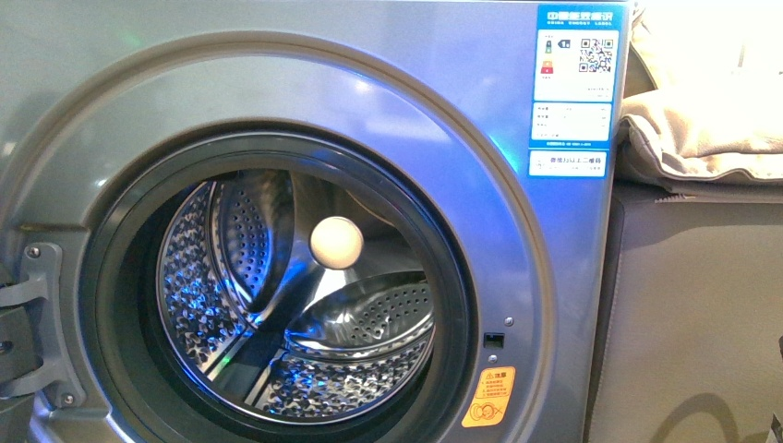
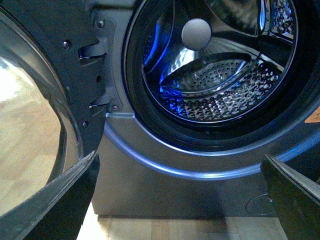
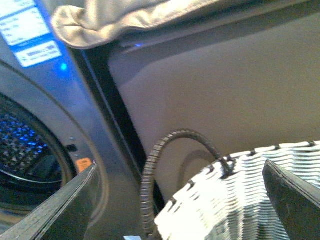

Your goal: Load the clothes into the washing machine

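Between the left fingers [image 2: 70, 200], which stand wide apart and hold nothing, the left wrist view shows the lower front panel of the washing machine [image 1: 277, 83]. The open door [image 2: 30, 100] hangs on its hinge [image 2: 92, 50] on the machine's left side, above a wooden floor [image 2: 165, 227]. The right fingers [image 3: 295, 205] are likewise spread and hold nothing. A white-and-black woven basket [image 3: 225, 205] with a dark wrapped handle [image 3: 165, 145] lies near them; its inside is hidden.

The washing machine fills most of the front view. Its dark-rimmed porthole [image 1: 120, 277] is uncovered and exposes the perforated steel drum [image 1: 198, 268], lit blue. A pale ball [image 1: 336, 243] shows at the drum's centre. A yellow warning sticker [image 1: 489, 397] sits at the lower right of the porthole and a blue-white label [image 1: 572, 88] at the upper right corner. A grey-brown cabinet [image 1: 692, 314] stands just beside the machine on its right, with a beige cloth [image 1: 702, 120] lying on top.
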